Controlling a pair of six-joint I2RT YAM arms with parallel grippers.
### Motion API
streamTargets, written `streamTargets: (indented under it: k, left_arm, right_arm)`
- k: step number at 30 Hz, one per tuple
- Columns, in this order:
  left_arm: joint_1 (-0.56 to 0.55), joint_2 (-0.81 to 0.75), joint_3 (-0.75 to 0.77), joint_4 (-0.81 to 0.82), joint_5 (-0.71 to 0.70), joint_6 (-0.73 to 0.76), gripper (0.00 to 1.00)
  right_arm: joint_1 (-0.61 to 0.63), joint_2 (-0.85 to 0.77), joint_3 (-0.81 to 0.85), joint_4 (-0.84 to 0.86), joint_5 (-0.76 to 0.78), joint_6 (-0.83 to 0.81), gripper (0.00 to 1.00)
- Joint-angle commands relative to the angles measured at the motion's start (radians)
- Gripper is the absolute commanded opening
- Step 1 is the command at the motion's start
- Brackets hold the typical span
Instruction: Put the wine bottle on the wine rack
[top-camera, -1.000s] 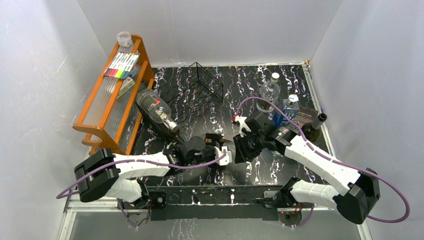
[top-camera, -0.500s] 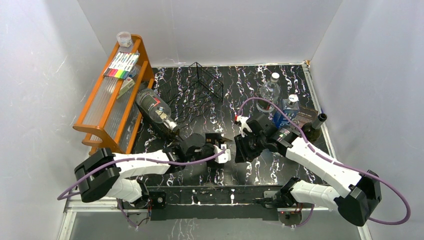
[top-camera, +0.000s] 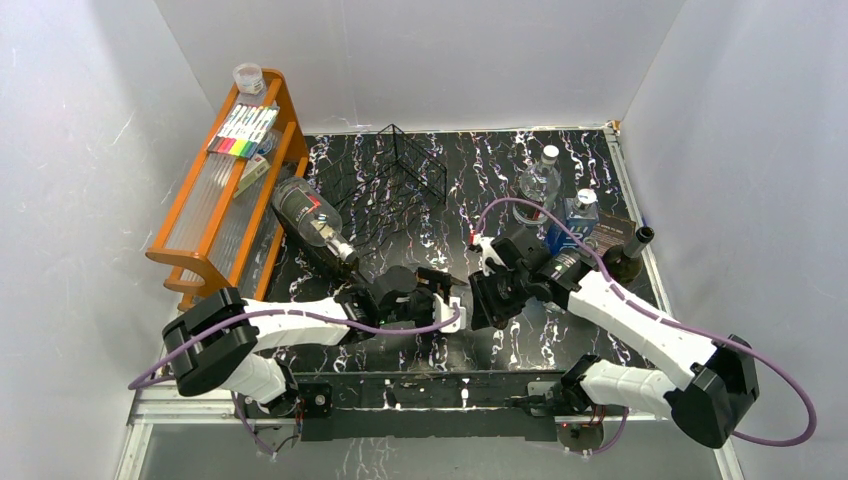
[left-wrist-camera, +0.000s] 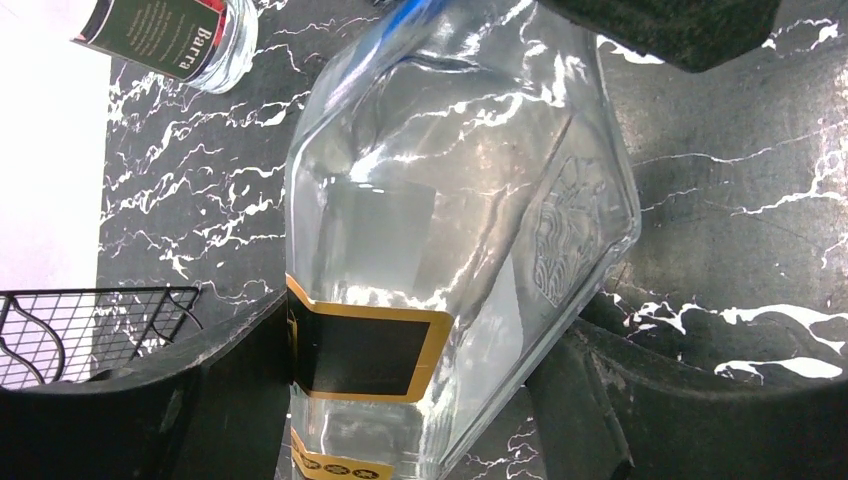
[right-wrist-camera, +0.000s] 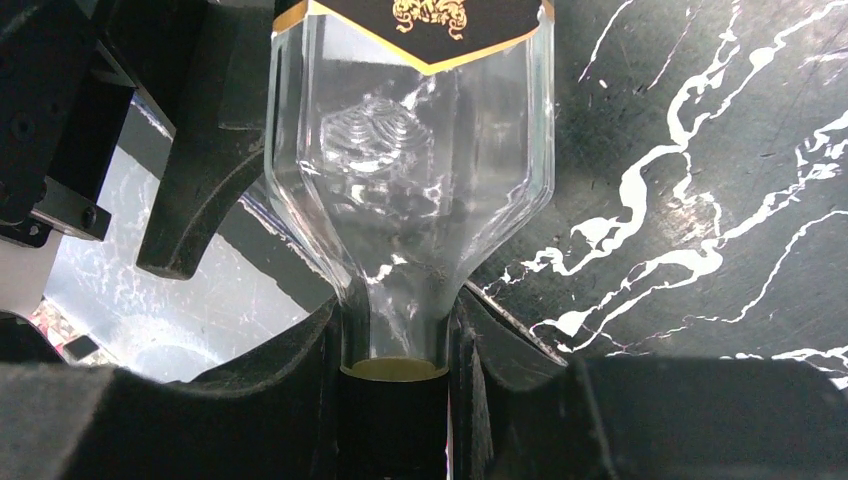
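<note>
Right hand (right-wrist-camera: 395, 345): fingers pressed tight on the neck of the wine bottle (right-wrist-camera: 405, 150), just under the shoulder. Left hand (left-wrist-camera: 420, 345): fingers closed against both flanks of the clear body, beside the black-and-gold label. Bottle spans the two hands near the front edge of the black marbled desk (top-camera: 480, 165); contact with desk not discernible. Wine rack (top-camera: 405, 172) at 11 o'clock from the hands, well apart. Orange shelf unit (top-camera: 225, 200) at 10 o'clock, large bottle (top-camera: 308, 220) just beside it. Small clear bottle (top-camera: 540, 182) at 2 o'clock.
</note>
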Motion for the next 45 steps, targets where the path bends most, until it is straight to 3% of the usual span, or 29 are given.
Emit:
streamTargets:
  k: [1,6,18,21,25,26,30,34,37,45]
  left_arm:
    - [0.003,-0.007,-0.011,0.052,0.029,0.033,0.42]
    - [0.003,-0.044,-0.034,0.076,0.053,0.026,0.39]
    - [0.003,-0.079,-0.048,0.131,0.060,-0.030,0.36]
    - [0.003,-0.081,-0.045,0.132,0.063,-0.049,0.36]
    - [0.003,-0.089,-0.035,0.129,0.063,-0.077,0.36]
    - [0.003,-0.091,-0.029,0.119,0.062,-0.083,0.38]
    - [0.005,-0.103,-0.006,0.082,0.053,-0.110,0.50]
    - [0.006,-0.129,0.005,0.074,-0.004,-0.155,0.80]
    - [0.010,-0.164,0.011,0.052,-0.032,-0.172,0.97]
    - [0.023,-0.266,0.048,-0.096,-0.037,-0.188,0.98]
  right_arm:
    - [0.012,0.023,0.066,0.044,-0.121,0.014,0.38]
    - [0.011,0.070,0.075,0.060,-0.127,0.004,0.54]
    - [0.011,0.157,0.051,0.108,-0.146,-0.021,0.58]
    - [0.010,0.166,0.040,0.112,-0.139,-0.025,0.45]
    - [0.011,0.155,0.029,0.121,-0.130,-0.028,0.05]
    - [0.010,0.151,0.029,0.120,-0.122,-0.028,0.00]
    - [0.011,0.110,0.035,0.121,-0.084,-0.035,0.00]
    - [0.011,0.039,0.036,0.155,-0.049,-0.039,0.00]
    - [0.010,0.000,0.025,0.177,-0.011,-0.038,0.00]
    - [0.011,-0.027,0.000,0.204,0.018,-0.033,0.00]
